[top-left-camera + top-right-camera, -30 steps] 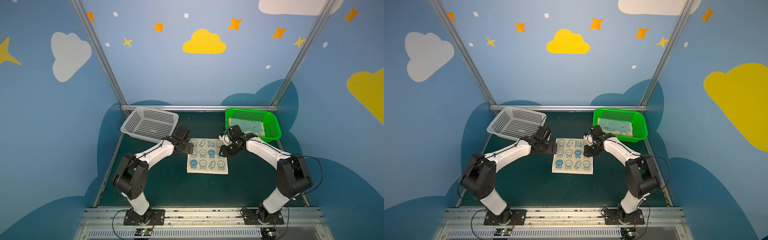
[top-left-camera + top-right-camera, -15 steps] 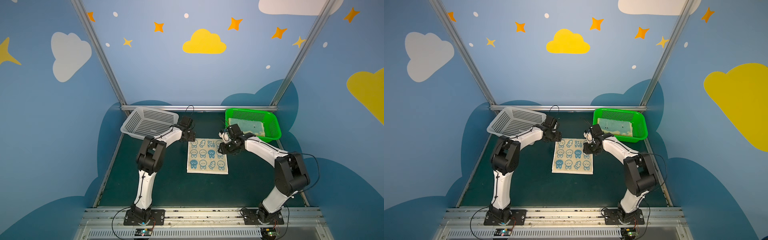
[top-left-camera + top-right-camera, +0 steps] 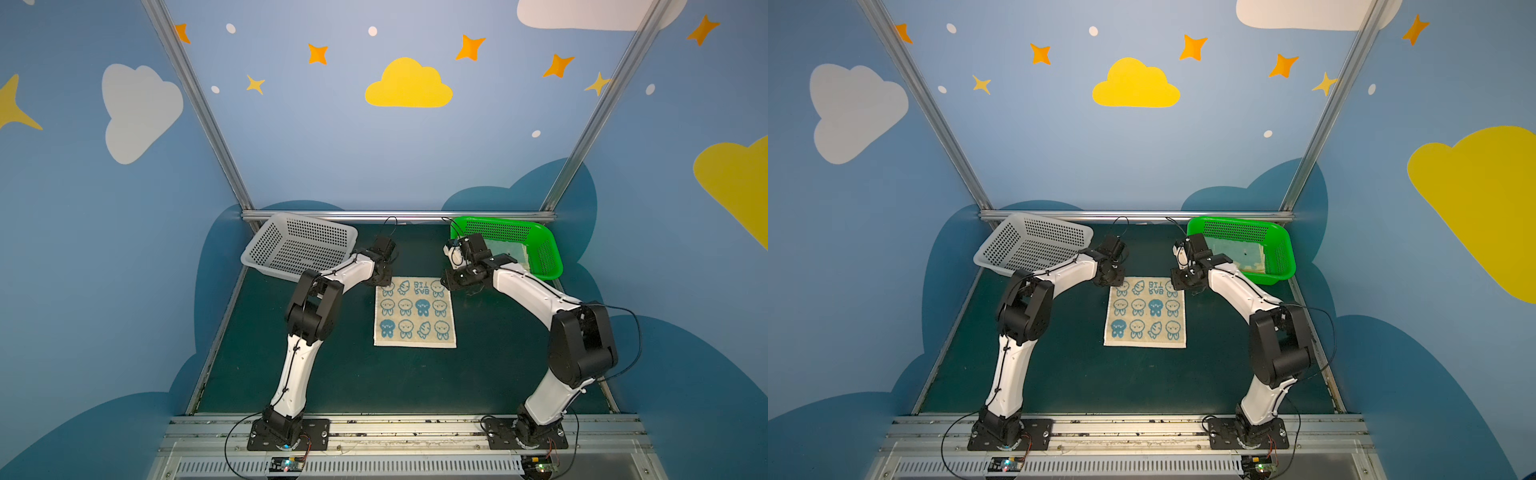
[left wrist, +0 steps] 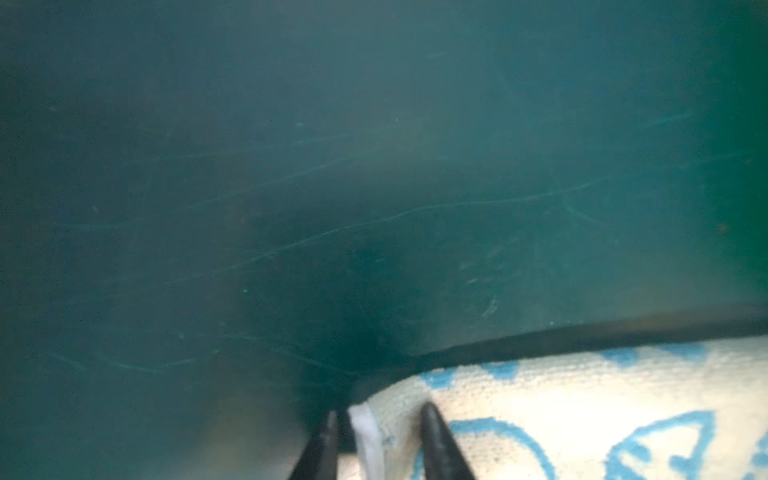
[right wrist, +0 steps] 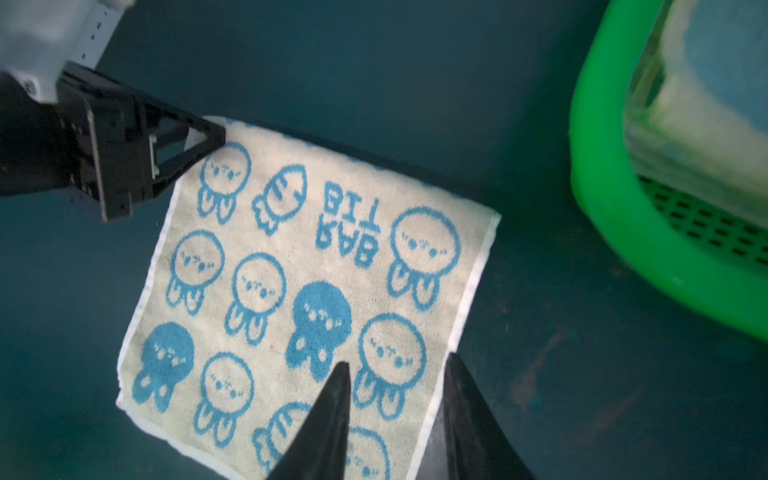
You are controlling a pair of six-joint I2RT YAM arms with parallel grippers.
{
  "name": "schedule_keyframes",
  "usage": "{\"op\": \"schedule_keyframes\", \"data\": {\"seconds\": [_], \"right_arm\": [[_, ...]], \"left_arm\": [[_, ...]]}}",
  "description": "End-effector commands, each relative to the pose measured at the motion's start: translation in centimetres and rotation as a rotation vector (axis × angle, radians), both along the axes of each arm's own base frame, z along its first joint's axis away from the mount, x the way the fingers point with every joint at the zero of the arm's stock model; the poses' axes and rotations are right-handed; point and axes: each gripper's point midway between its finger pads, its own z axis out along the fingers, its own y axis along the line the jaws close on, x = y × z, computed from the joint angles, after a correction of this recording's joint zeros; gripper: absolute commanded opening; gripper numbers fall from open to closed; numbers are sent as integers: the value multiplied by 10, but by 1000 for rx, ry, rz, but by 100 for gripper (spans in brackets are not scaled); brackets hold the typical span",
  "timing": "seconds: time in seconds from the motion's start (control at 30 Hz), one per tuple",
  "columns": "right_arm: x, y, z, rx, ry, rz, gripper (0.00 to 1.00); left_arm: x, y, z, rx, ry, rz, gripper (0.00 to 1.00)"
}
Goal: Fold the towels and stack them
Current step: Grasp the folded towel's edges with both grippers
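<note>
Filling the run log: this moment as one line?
rabbit towel: flat on table | left gripper: jaws straddle far-left corner | right gripper: jaws open over right edge

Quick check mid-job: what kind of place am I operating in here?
Most likely a robot teleoperation or data-collection booth, not a home: two arms bolted to a front rail, aluminium frame posts, and cloud-and-star walls like a staged set.
</note>
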Motion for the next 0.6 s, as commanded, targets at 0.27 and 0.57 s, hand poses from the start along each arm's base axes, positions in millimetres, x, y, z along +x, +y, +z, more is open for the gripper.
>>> {"op": "schedule_keyframes", "data": {"seconds": [0.27, 0.57], "right_arm": [[28, 27, 5, -82, -52, 240, 35], [38, 47, -15, -223, -109, 618, 34]], "left_arm": [[-58, 27, -29, 58, 131, 32, 4], [-107, 40, -20, 28, 168, 60, 4]]}}
